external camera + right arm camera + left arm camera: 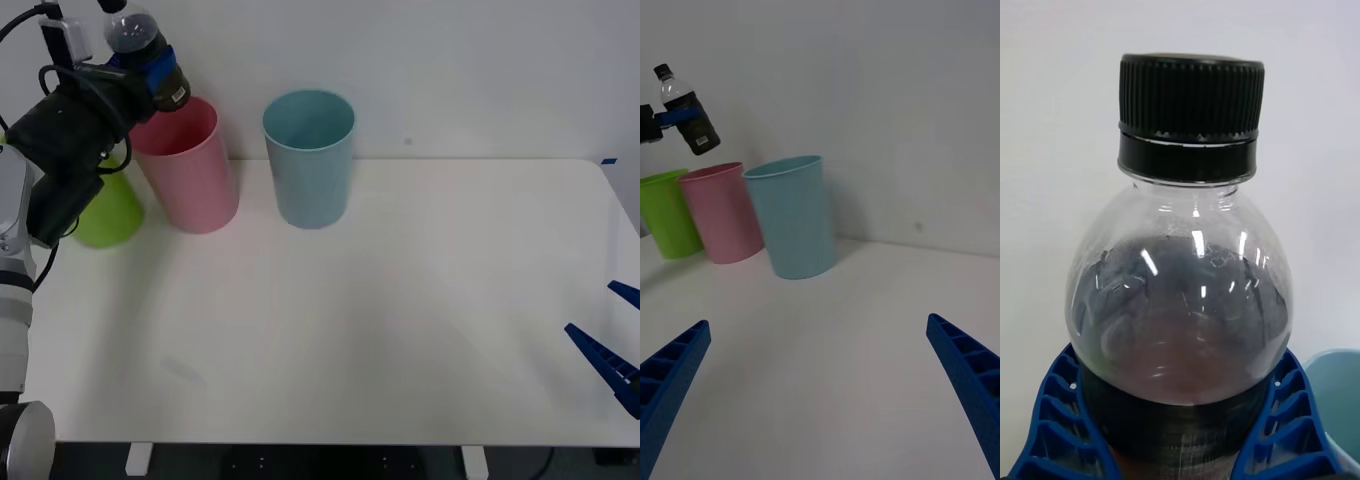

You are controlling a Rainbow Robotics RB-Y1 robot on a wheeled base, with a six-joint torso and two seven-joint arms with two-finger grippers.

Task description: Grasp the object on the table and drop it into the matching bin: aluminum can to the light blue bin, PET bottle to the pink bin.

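The left gripper [150, 72] is clamping its blue fingers [1056, 420] around the tilted PET bottle [145, 55], holding it above the pink bin [187, 165] for dropping, while the open, empty right gripper [612, 335] is idling at the table [400, 320] edge

Left gripper [150, 72]: we hold it raised, clamped on the PET bottle [145, 52].
Right gripper [612, 335]: we hold it still well above the table, fingers spread.
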